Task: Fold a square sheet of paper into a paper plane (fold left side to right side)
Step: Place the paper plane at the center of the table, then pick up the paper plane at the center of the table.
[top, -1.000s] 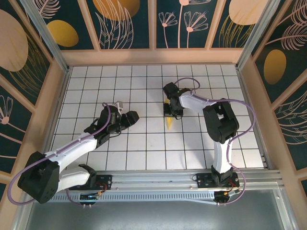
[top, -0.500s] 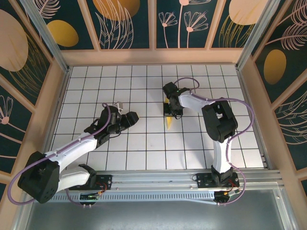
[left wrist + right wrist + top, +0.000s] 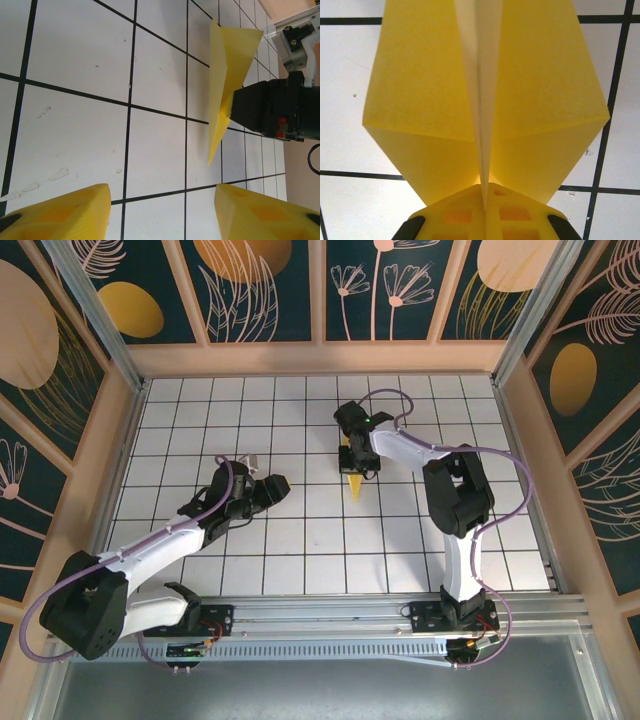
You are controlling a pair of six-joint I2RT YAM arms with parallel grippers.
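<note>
Paper plane (image 3: 420,90) was pinched along its centre fold by right gripper (image 3: 484,200); left gripper (image 3: 162,212) stood open, empty, apart.

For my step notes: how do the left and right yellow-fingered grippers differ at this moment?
The left gripper is open and empty; the right gripper is shut on the folded pale-yellow paper plane. The left hangs apart from the plane; the right pinches its centre fold. Both have yellow fingers.
</note>
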